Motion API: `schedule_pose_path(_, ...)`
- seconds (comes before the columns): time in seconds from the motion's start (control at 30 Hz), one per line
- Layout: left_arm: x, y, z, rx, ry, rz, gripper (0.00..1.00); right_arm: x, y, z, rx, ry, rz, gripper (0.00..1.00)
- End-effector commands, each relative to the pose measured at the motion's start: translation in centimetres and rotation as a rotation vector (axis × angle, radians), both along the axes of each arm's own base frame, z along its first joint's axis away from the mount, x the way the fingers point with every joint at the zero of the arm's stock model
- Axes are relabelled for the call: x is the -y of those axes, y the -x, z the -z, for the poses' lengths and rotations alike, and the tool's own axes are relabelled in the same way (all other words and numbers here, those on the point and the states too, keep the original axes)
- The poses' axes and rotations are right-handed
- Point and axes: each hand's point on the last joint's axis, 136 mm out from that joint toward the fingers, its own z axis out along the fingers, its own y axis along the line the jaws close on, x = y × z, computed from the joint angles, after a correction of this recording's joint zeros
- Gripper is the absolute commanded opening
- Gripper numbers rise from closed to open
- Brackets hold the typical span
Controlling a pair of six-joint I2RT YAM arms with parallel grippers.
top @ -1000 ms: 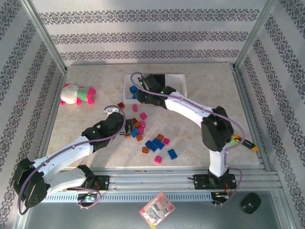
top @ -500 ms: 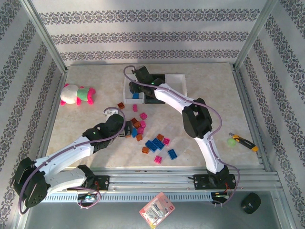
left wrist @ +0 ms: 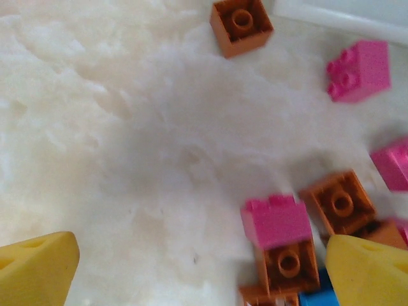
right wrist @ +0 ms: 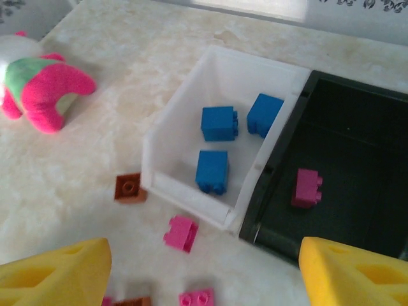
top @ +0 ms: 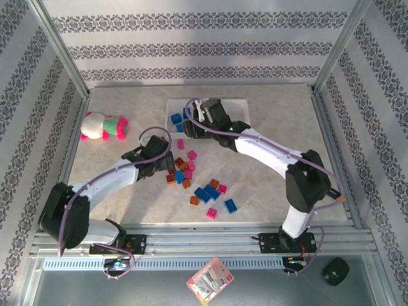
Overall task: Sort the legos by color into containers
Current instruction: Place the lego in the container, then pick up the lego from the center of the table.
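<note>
blue legos lay three together in the white container, one pink lego in the black container touching it, colours kept apart. the right hand hovered above, spread wide, empty. the left hand, likewise wide and empty, straddled loose pink and orange legos on the surface, probably choosing one.

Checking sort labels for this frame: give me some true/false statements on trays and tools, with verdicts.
The white tray holds three blue bricks. True.
The black tray holds nothing. False: one pink brick lies in it.
The right tool grips a blue brick. False: its jaws stand open, nothing between them.
An orange-brown brick lies outside the white tray, near its corner. True.
The left tool is shut. False: it is open above loose bricks.
</note>
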Motion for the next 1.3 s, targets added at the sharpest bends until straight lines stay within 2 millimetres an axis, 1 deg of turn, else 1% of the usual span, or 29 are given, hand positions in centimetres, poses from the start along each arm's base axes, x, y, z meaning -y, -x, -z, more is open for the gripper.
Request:
schedule_pose_path(0.0, 0.0, -2.5, -0.1, -0.016, 0.022, -0.031, 0.95, -0.1, 2.5, -0.4, 0.030, -0.043, -0.042, 0.78)
schedule_pose_path(0.1, 0.2, -5.2, 0.4, -0.035, 0.012, -0.042, 0.94, 0.3, 4.6, 0.0, 0.027, -0.041, -0.064, 0.78)
schedule_pose_path(0.13, 0.3, -5.9, 0.6, -0.039, 0.010, -0.047, 0.93, 0.4, 5.0, 0.1, 0.027, -0.040, -0.064, 0.78)
schedule_pose_path(0.2, 0.3, -7.3, 1.6, -0.052, 0.007, -0.061, 0.90, 0.6, 5.6, 0.4, 0.024, -0.042, -0.066, 0.78)
schedule_pose_path(0.37, 0.1, -9.7, 3.6, -0.084, -0.011, -0.094, 0.82, 0.4, 5.9, 0.1, 0.028, -0.060, -0.071, 0.79)
schedule_pose_path(0.47, -0.3, -10.9, 4.4, -0.079, -0.030, -0.121, 0.81, 0.0, 5.7, 0.2, 0.021, -0.078, -0.075, 0.79)
schedule_pose_path(0.57, -0.7, -11.7, 5.3, -0.080, -0.040, -0.143, 0.80, -0.7, 5.9, 0.3, 0.012, -0.090, -0.086, 0.78)
schedule_pose_path(0.7, -1.0, -12.6, 6.6, -0.085, -0.032, -0.156, 0.78, -1.0, 6.1, 0.6, 0.006, -0.088, -0.096, 0.79)
schedule_pose_path(0.8, -1.3, -13.2, 7.0, -0.085, -0.037, -0.157, 0.74, -0.9, 6.1, 0.7, 0.004, -0.088, -0.095, 0.79)
schedule_pose_path(0.97, -1.4, -14.2, 7.1, -0.074, -0.030, -0.152, 0.63, -0.9, 6.3, 1.0, -0.004, -0.088, -0.095, 0.79)
schedule_pose_path(1.03, -1.4, -14.4, 7.0, -0.076, -0.028, -0.150, 0.54, -0.9, 6.3, 1.0, -0.007, -0.087, -0.093, 0.79)
schedule_pose_path(1.1, -1.4, -14.4, 6.9, -0.076, -0.024, -0.145, 0.48, -0.9, 6.4, 0.9, -0.006, -0.088, -0.092, 0.79)
schedule_pose_path(1.23, -1.2, -13.9, 6.3, -0.079, -0.010, -0.132, 0.38, -0.8, 6.6, 0.5, -0.005, -0.096, -0.092, 0.79)
schedule_pose_path(1.27, -1.1, -13.7, 6.2, -0.080, -0.006, -0.126, 0.37, -0.8, 6.8, 0.3, -0.005, -0.101, -0.094, 0.79)
